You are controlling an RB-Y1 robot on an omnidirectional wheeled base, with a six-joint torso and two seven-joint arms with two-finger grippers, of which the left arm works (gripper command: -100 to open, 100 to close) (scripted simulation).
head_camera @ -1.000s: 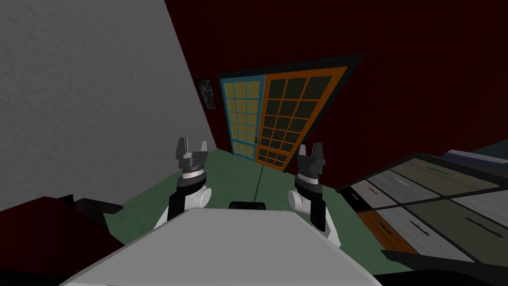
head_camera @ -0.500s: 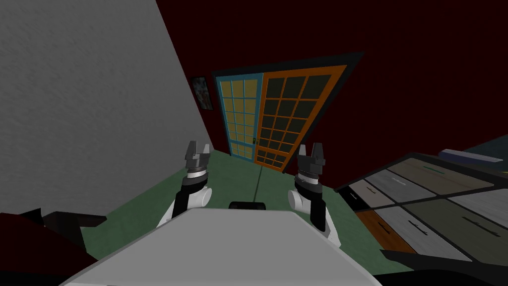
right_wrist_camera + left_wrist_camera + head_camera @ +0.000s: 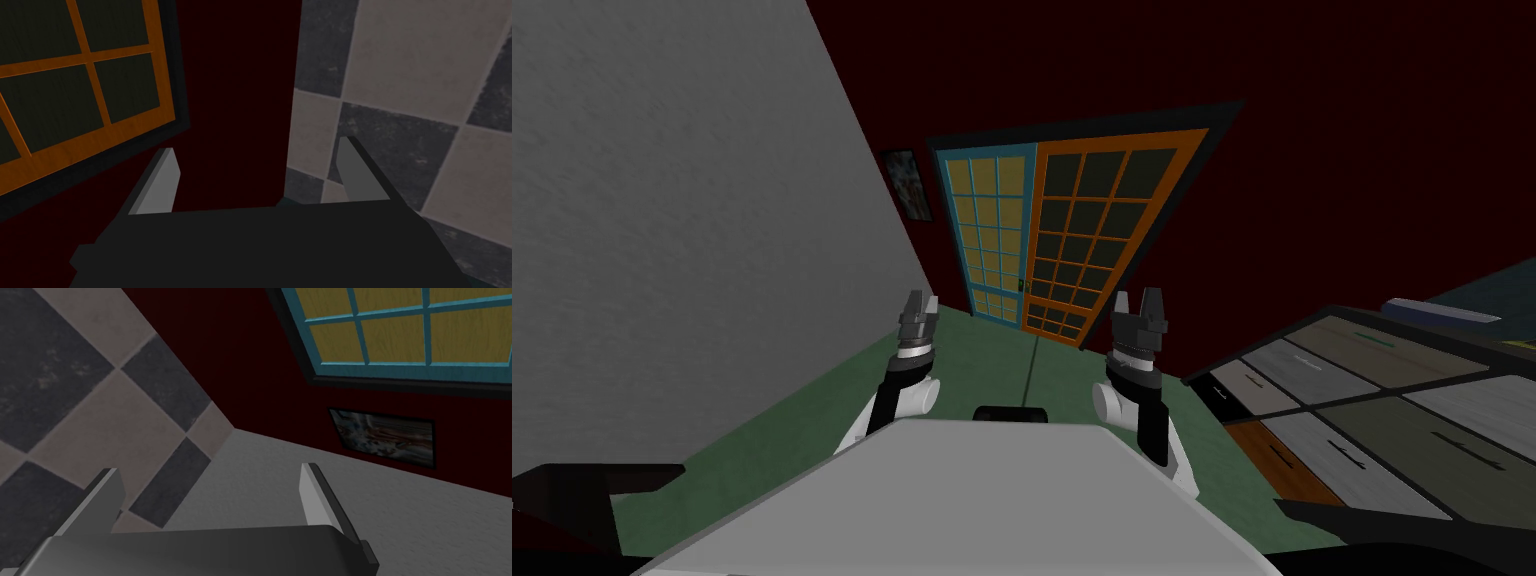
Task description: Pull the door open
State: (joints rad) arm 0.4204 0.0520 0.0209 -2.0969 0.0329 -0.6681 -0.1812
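Note:
A double door stands in the dark red far wall, some way ahead of both arms. Its left leaf (image 3: 990, 232) is teal-framed with yellow panes, and its right leaf (image 3: 1095, 230) is orange-framed with dark panes. A small dark handle (image 3: 1023, 287) sits where the leaves meet. My left gripper (image 3: 917, 312) is raised and open, turned edge-on in the head view; between its fingers (image 3: 210, 488) nothing is held, and a corner of the teal leaf (image 3: 400, 333) lies beyond it. My right gripper (image 3: 1139, 312) is open and empty (image 3: 257, 175), with the orange leaf (image 3: 85, 105) beyond.
A grey wall (image 3: 662, 250) runs close along my left. A small picture (image 3: 907, 185) hangs left of the door. A low cabinet with drawers (image 3: 1362, 400) stands at my right. Green floor (image 3: 992, 360) stretches to the door. Dark furniture (image 3: 582, 490) sits at the lower left.
The whole head view has slid leftward, so I have moved. My left hand has rolled from face-on to edge-on. The right arm has kept its pose.

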